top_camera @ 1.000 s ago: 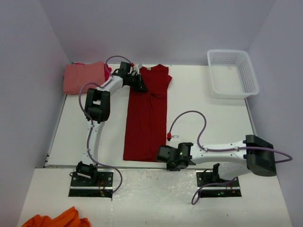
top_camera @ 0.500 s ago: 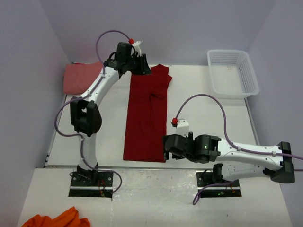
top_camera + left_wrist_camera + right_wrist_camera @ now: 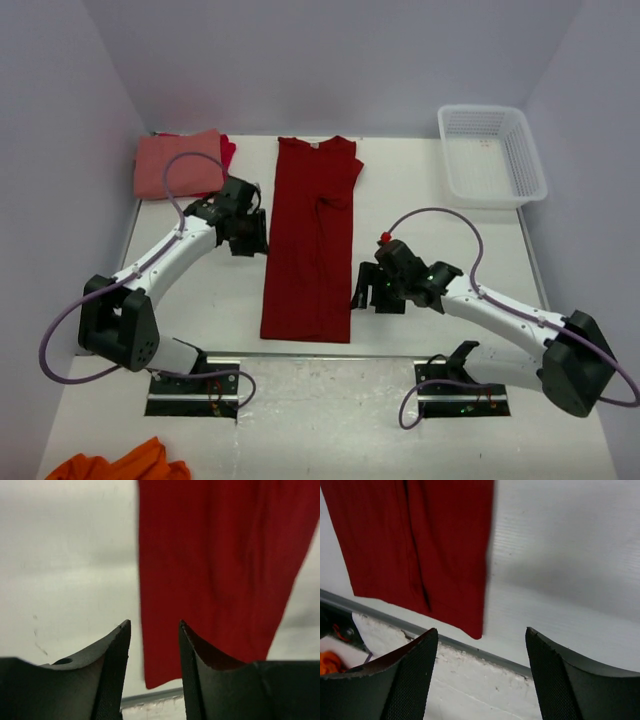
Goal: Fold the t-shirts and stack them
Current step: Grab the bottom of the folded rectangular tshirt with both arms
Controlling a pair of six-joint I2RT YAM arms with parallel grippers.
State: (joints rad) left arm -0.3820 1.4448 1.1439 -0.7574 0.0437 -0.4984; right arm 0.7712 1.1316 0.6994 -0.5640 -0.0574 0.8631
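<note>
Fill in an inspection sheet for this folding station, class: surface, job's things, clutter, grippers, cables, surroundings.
Surface: white table, carrying shirts and a basket.
Job's things: dark red t-shirt lies as a long strip mid-table; salmon-pink t-shirt folded at the far left corner, brighter red t-shirt peeking out beside it.
Clutter: white basket far right, nothing seen inside; orange cloth off the table, near left.
Grippers: left gripper and right gripper open, holding nothing, either side of the strip.
Cables: purple cables loop off both arms.
Surroundings: pale walls; nothing else seen.

No legible text; the neck label (image 3: 311, 144) on the dark red t-shirt (image 3: 310, 240) is too small.
</note>
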